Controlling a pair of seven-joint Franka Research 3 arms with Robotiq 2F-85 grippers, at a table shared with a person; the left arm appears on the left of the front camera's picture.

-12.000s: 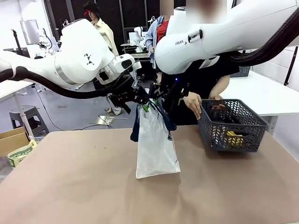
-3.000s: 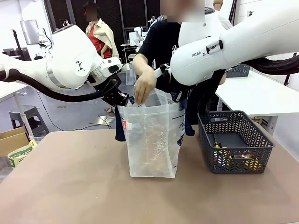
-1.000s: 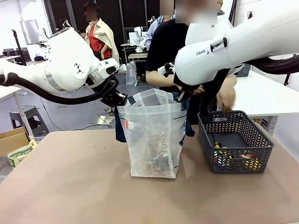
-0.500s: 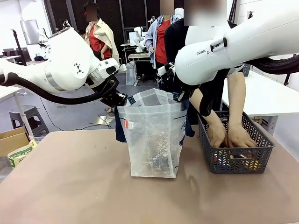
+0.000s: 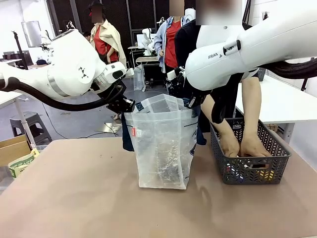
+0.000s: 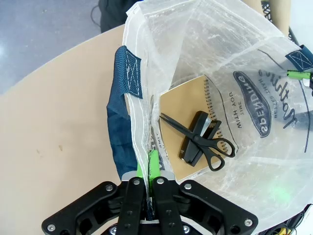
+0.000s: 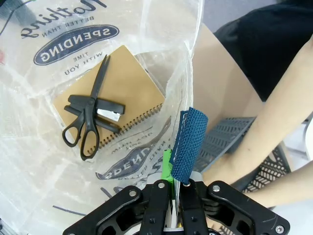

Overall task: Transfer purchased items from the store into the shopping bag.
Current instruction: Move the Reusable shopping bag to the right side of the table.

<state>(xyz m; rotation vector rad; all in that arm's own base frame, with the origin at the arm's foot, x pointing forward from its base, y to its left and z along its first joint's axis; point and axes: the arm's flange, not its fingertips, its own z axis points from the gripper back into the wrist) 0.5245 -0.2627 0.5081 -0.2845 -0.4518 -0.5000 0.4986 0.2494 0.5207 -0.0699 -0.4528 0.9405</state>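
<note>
At the left, the left gripper (image 6: 150,169) has its green pads pressed together on the rim of the shopping bag (image 5: 161,148), pinching the thin plastic just beside one navy strap handle (image 6: 122,117), which hangs down the outside. The bag stands upright on the brown table (image 5: 74,198), near the middle, its mouth pulled wide between the two arms. Looking down into it, a tan spiral notebook (image 6: 188,112) lies flat at the bottom with black scissors (image 6: 208,142) and a black stapler-like thing (image 6: 191,147) resting on top. On the bag's other side, the right gripper (image 7: 171,171) is likewise clamped on the rim, with the second navy strap (image 7: 188,142) folded up against its fingers. Further right, just beside the bag but not touching it, sits the dark grey basket (image 5: 250,171). The person's two hands (image 5: 229,144) are both down inside it, and bits of red and yellow from the purchased items (image 5: 237,174) show through the slotted front wall. What the hands hold cannot be told. The step in hand looks to be the person gathering the next goods from the basket while the robot holds the bag open; part of the load is already in and more is left. The next move probably calls for both grips to hold steady and level, so the mouth is wide and taut enough for the person's hands to come over and drop things in without the plastic folding shut.
</note>
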